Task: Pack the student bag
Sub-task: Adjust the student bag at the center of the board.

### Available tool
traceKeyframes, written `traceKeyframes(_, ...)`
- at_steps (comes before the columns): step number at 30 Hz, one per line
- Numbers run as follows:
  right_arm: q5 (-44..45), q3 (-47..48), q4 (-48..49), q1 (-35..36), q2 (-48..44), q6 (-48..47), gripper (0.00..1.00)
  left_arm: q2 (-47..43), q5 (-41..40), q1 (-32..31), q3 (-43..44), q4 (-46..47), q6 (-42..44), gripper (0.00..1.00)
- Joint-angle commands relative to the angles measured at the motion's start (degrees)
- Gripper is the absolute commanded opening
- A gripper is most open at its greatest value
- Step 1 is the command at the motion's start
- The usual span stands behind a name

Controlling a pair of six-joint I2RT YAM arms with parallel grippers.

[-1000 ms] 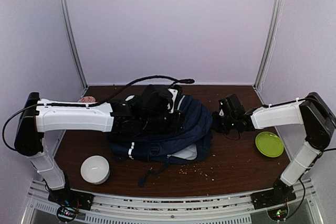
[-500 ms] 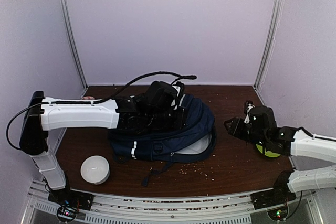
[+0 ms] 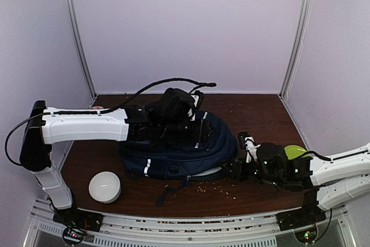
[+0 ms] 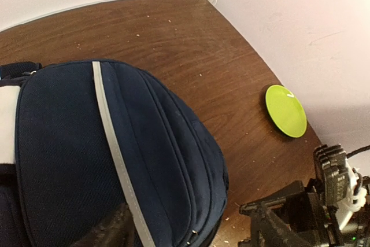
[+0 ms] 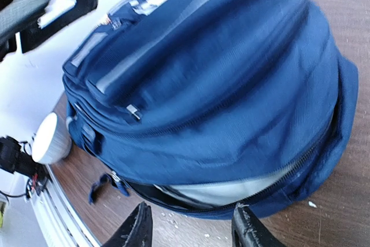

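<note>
The student bag (image 3: 191,148) lies in the middle of the surface (image 3: 263,117), its zip gaping and grey lining showing. The right jaws stand apart and empty just beside its near-right edge. Whether the left jaws, above its top, are apart or closed I cannot tell.

The right gripper (image 5: 191,228) holds its two dark fingers (image 5: 137,227) parted over the brown table (image 5: 341,224), nothing between them; just ahead lies the navy student bag (image 5: 219,85), its zip gaping on grey lining (image 5: 231,189); off to the pincer's left sits a white bowl; crumbs dot the wood.
</note>
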Motion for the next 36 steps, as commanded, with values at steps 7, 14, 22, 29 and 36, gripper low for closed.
traceKeyframes(7,4.3,-3.4,0.7,1.4,-9.1,1.2,0.47,-18.9,-7.3,-2.4,-9.2,-12.4,4.5,0.85)
traceKeyframes(14,5.7,-6.5,-1.6,1.9,-13.3,3.4,0.47,-15.0,-16.0,-9.1,-9.9,-29.7,12.5,0.82)
traceKeyframes(22,6.6,-6.1,-5.6,2.1,-17.4,3.6,0.47,-3.6,-18.8,-7.4,-4.3,-29.9,23.2,0.85)
traceKeyframes(29,7.4,-7.1,-6.5,2.2,-20.5,3.1,0.47,2.0,-16.9,-5.2,-1.6,-28.7,24.2,0.81)
traceKeyframes(36,6.3,-6.7,-6.1,2.3,-20.5,2.5,0.47,3.9,-16.6,-5.0,-0.3,-27.0,24.2,0.38)
